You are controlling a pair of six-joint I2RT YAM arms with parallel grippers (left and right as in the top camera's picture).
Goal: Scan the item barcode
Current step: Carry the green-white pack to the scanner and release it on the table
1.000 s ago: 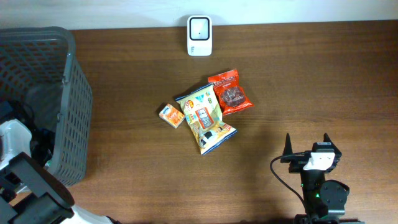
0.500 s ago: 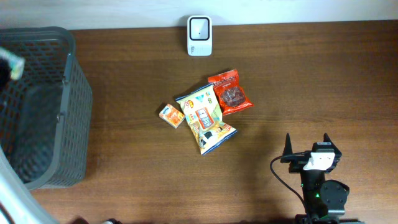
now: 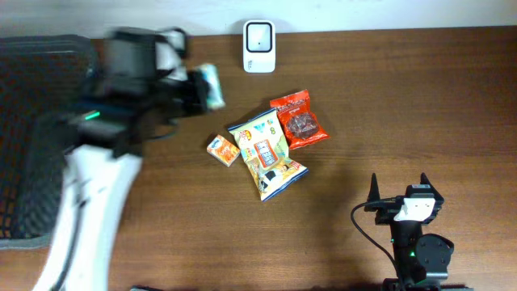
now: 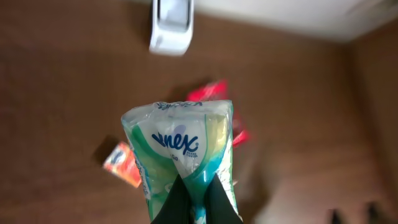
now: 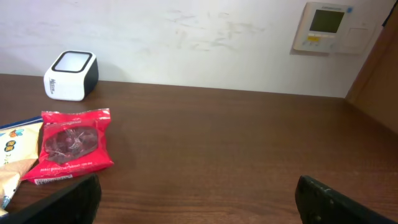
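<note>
Basket (image 3: 24, 89), dark mesh, sits far left on the table (image 3: 420, 97), on the wrist side of the left fingers. The left arm shows heavily blurred in the overhead view.

Left gripper (image 4: 196, 190) comes next. We see its two dark fingers (image 4: 179, 202) pinched together on the bottom seam of the tissue pack (image 4: 183, 146). The pack is green and white w/ blue lettering, and it stands out past the fingertips, clear of the wood.

From the left wrist cam, a small orange pack (image 4: 122, 163) lies on the table to the left of the fingers. The white scanner (image 4: 172, 25) sits well ahead of them, a bit left of centre, w/ its face too blurred to read. Pack and scanner are well apart. A red bag (image 4: 214, 92) peeks from behind the pack's top edge, ahead of the fingertips.

A yellow-and-blue chip bag (image 3: 266, 153) lies mid-table, touching the red bag on its left side.

Right gripper (image 5: 198, 183) is last. Its fingers (image 5: 62, 202) stand wide apart w/ only bare wood between them. The red bag lies ahead and left of the left-hand finger. The scanner is further ahead by the wall, and a wall panel (image 5: 326, 28) hangs ahead of the right-hand finger.
</note>
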